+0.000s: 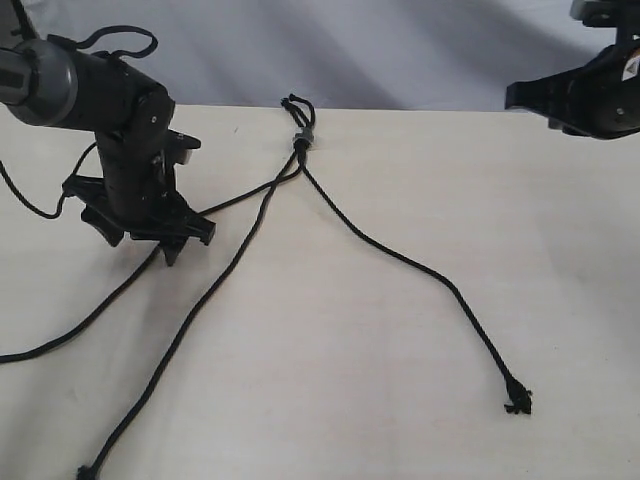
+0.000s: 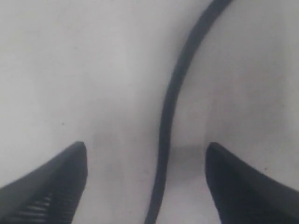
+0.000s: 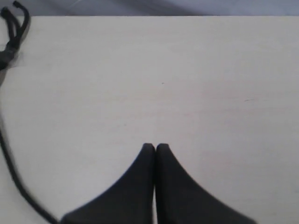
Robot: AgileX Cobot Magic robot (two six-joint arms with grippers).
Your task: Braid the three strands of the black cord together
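Nearest me, one strand's tip (image 1: 88, 468) lies at 7 o'clock; the black cord (image 1: 303, 140) fans its three strands (image 1: 400, 255) out from 12. The left tool (image 2: 145, 150), at 9, stands spread astride a strand (image 2: 164, 121); the right tool (image 3: 155, 148), at 2, is pressed together.

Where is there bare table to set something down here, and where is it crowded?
Bare: the table right of the right strand; also the wedge between it and the middle strand. Crowded: around the left gripper, where strands run.

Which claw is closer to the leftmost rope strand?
Left. The left claw is open right over that strand, one finger each side. The right claw is shut, far away on the other side.
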